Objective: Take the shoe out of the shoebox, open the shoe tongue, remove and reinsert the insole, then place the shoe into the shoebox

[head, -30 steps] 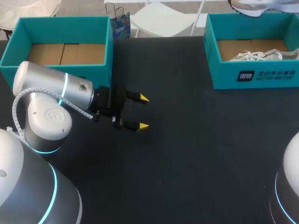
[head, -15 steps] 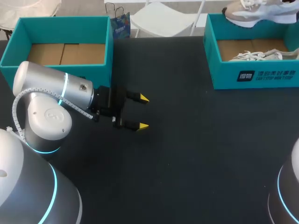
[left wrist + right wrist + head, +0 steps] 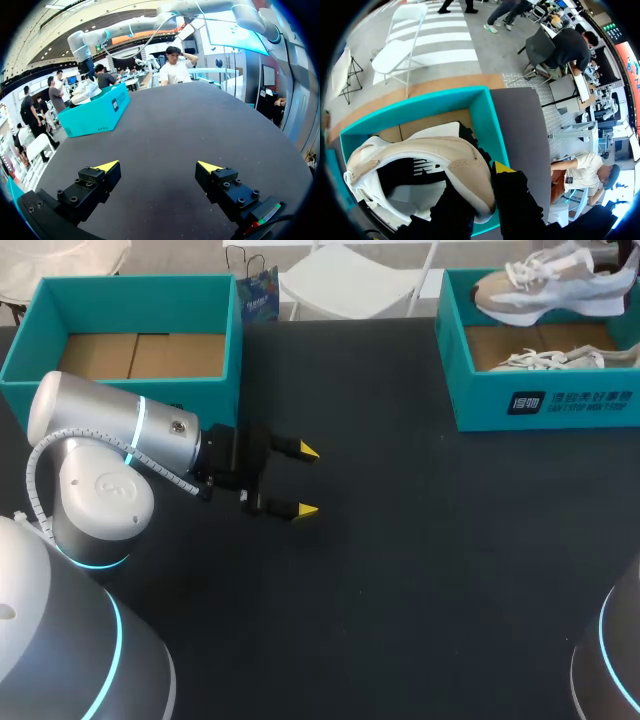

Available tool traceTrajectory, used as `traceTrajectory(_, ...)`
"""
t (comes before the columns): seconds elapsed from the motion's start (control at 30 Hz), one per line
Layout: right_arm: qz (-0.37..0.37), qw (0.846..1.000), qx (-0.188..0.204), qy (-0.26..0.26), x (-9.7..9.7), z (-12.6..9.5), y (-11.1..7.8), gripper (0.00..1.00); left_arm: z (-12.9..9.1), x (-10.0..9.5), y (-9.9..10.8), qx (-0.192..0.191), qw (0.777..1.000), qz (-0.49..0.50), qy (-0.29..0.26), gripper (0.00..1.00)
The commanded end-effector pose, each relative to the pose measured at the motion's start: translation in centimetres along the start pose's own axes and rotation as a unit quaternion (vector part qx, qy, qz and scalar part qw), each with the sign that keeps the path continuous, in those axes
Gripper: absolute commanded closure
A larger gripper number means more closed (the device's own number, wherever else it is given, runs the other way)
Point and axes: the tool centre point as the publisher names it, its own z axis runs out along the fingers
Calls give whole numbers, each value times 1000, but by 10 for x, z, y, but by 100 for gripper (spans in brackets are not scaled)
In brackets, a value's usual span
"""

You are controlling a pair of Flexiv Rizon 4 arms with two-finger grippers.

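A beige and white shoe (image 3: 545, 285) hangs above the teal shoebox (image 3: 540, 405) at the table's far right. My right gripper (image 3: 479, 175) is shut on the shoe (image 3: 420, 160) at its collar edge, one yellow tip showing beside it, with the shoebox (image 3: 482, 117) below. A second white shoe (image 3: 555, 358) lies inside that box. My left gripper (image 3: 298, 480) stands open over the bare table, left of centre, with nothing between its fingers. In the left wrist view this gripper (image 3: 157, 166) faces the distant shoebox (image 3: 95, 115) and the lifted shoe (image 3: 84, 90).
Another teal box (image 3: 130, 295) with a cardboard floor stands at the far left, just behind my left arm. The dark tabletop (image 3: 420, 540) stretches between the two boxes.
The shoe in my right gripper has come down and leftward, further into the head view above the right shoebox. My left arm has not moved.
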Motion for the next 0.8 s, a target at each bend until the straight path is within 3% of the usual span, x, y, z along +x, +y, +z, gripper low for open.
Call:
traceTrajectory(0.03, -1, 1000, 2, -7, 5, 14, 1, 100, 1, 0, -1, -2, 1000, 0, 0, 0)
traceTrajectory(0.4, -9, 1000, 14, -16, 19, 41, -2, 100, 1, 0, -1, -2, 1000, 0, 0, 0)
traceTrajectory(0.8, 8, 1000, 25, -4, 32, 69, 12, 100, 1, 0, -1, -2, 1000, 0, 0, 0)
